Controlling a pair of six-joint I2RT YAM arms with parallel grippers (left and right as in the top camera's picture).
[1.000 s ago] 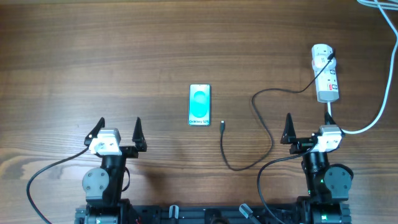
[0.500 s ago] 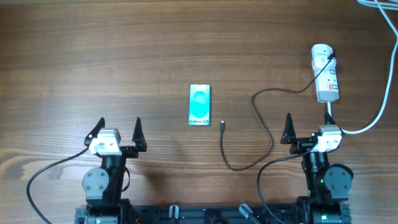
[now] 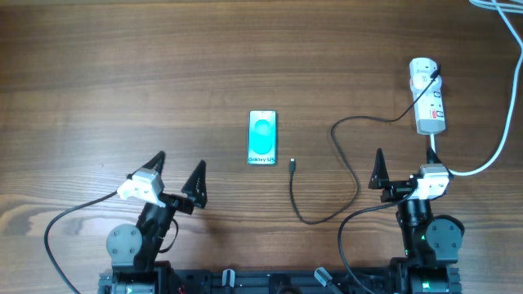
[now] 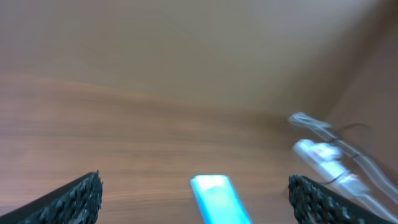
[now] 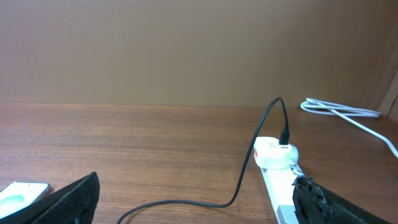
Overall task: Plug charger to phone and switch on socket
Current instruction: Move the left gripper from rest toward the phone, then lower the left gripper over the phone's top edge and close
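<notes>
Charger (image 3: 292, 163) tip lies beside phone (image 3: 262, 137), pointing toward far edge, midway between left tool (image 3: 180, 161) and right tool (image 3: 406, 162), both spread apart.

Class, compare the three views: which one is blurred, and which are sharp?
Left wrist view: blurred, the phone and socket smeared. Right wrist view: sharp, the charger crisply outlined. Overhead view: sharp and evenly lit, the table grain clear.

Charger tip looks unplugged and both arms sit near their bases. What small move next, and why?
Probably ease the left gripper forward and right toward the phone. The tip lies loose just right of the phone, not plugged in, and both grippers are open and empty. The left gripper is angled toward the phone, suited to steadying it.
</notes>
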